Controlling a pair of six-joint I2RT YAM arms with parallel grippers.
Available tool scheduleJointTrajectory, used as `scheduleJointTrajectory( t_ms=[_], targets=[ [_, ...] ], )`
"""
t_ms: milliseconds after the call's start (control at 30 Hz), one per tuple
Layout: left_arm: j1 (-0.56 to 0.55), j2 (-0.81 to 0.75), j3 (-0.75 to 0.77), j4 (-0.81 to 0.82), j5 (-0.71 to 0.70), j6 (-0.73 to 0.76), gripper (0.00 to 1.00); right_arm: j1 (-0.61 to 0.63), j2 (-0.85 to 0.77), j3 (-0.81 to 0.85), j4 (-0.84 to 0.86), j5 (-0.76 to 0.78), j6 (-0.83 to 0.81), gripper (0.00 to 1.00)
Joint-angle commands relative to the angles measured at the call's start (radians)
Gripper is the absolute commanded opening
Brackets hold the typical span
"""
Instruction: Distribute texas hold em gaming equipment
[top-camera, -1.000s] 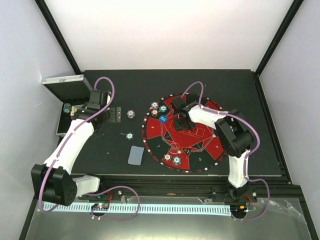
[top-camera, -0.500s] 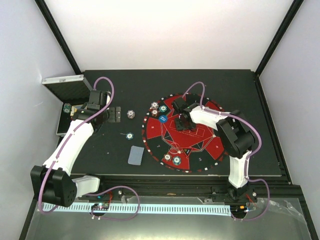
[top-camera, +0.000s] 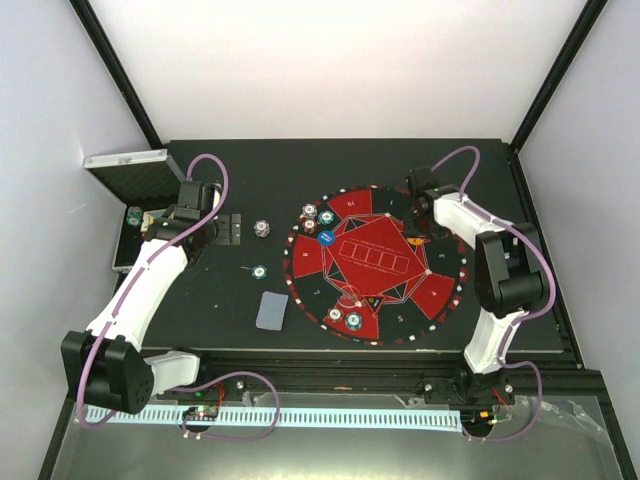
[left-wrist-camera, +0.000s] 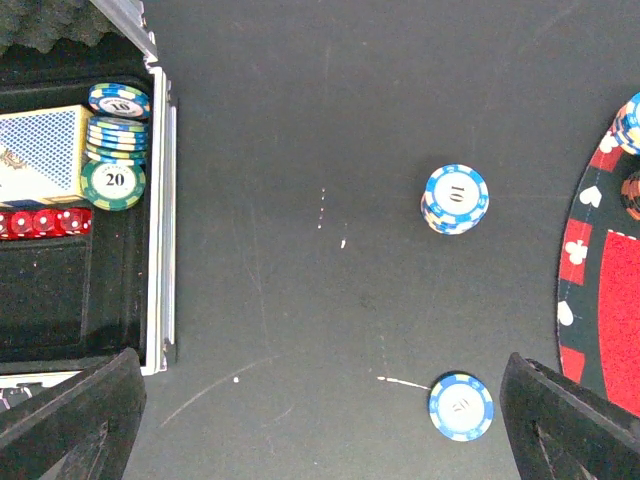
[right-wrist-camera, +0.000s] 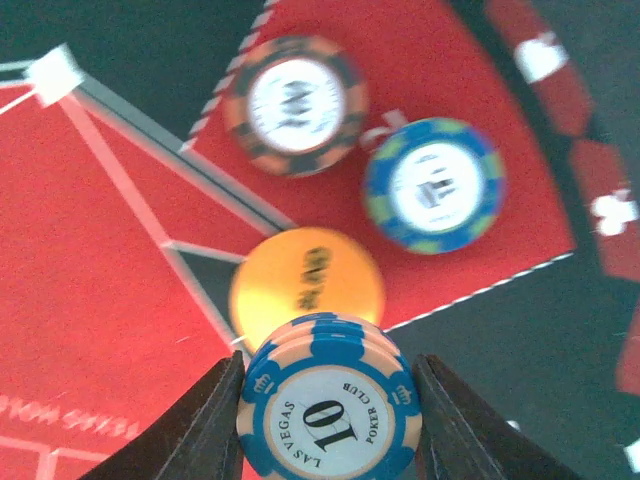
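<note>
Though half-open, tool (right-wrist-camera: 328, 375) seemingly around chips (right-wrist-camera: 328, 425)

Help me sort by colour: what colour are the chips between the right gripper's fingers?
Blue and cream chips, clearest in right wrist view.

Left of the mat (top-camera: 375, 262), the case (top-camera: 122, 163) is holding chips (left-wrist-camera: 115, 150) and a deck (left-wrist-camera: 40, 150); between them a loose stack (top-camera: 262, 229), a further chip (top-camera: 259, 271) and a card (top-camera: 271, 310) are lying. On the mat, chip clusters (top-camera: 318, 218) are sitting at its left and near edges — at its far-right edge, two chips (right-wrist-camera: 433, 183) and a button disc (right-wrist-camera: 306, 285), a gripped stack (right-wrist-camera: 330, 410) just beside it.
</note>
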Motion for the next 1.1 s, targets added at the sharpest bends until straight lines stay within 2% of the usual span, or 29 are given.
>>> scheduleJointTrajectory(
  t_ms=[0,200,833,1067],
  targets=[
    [0.008,-0.024,-0.004,0.021,-0.003,0.014,0.99,-0.085,0.023,0.076,-0.021,0.019,-0.051,0.35],
    [0.008,-0.020,-0.006,0.023,0.002,0.014,0.99,-0.153,0.096,0.184,-0.043,-0.009,-0.074,0.35],
    [0.010,0.003,-0.003,0.027,0.006,0.017,0.99,-0.175,0.426,0.593,-0.184,-0.011,-0.116,0.35],
    [0.012,0.012,0.002,0.024,0.009,0.018,0.99,-0.176,0.460,0.623,-0.191,-0.004,-0.119,0.37]
  ],
)
